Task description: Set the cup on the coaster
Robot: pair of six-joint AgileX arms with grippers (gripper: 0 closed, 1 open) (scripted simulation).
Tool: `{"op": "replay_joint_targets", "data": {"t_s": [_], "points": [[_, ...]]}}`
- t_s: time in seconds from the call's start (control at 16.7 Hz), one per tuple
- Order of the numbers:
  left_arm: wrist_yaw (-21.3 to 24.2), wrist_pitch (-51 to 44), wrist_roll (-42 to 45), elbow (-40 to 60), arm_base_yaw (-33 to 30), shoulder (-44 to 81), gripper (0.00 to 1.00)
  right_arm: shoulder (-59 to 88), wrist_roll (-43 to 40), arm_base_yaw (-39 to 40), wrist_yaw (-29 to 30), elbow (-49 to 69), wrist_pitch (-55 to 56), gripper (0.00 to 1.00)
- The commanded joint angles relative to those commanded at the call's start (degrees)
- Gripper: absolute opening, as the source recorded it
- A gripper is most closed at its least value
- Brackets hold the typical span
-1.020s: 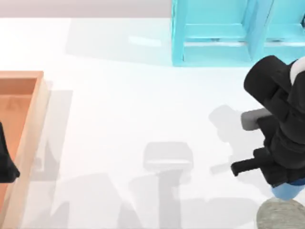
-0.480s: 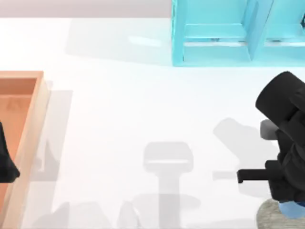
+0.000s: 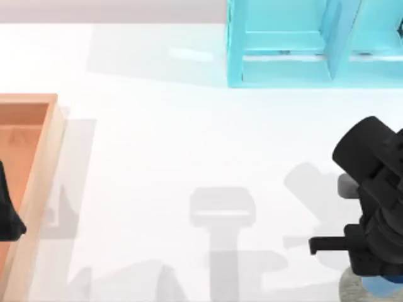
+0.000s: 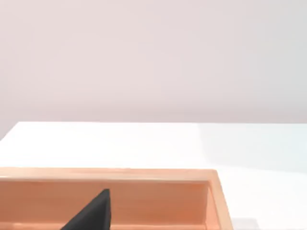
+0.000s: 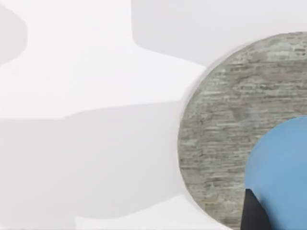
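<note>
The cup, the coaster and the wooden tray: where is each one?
cup (image 5: pixel 283 167): right wrist view, on its blue body.
coaster (image 5: pixel 225 124): right wrist view, on its bare speckled top.
wooden tray (image 3: pixel 38 182): top view, on its right rim.

Bright, even, rendered light
Soft grey shadows lie on the white table (image 3: pixel 157 138), lower centre of the top view; no glare.

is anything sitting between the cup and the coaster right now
Nothing visible does. In the right wrist view the cup overlaps the coaster, whose grey face around it is bare. From above, the right hand with the cup is over the coaster at the table's right near corner. The left arm is parked at the tray.
</note>
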Motion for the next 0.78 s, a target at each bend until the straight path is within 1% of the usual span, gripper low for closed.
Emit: {"op": "replay_joint_targets", "data": {"t_s": [0.24,0.48,0.78], "points": [[0.0,0.0,0.0,0.0,0.0,0.0,1.00,1.8,-0.5,-0.8,0.0,-5.4,7.4,0.00],[0.0,0.0,0.0,0.0,0.0,0.0,1.00,2.0,-0.6,-0.9,0.0,-5.9,7.9,0.00],[0.0,0.0,0.0,0.0,0.0,0.0,1.00,2.0,-0.6,-0.9,0.0,-5.9,7.9,0.38]]}}
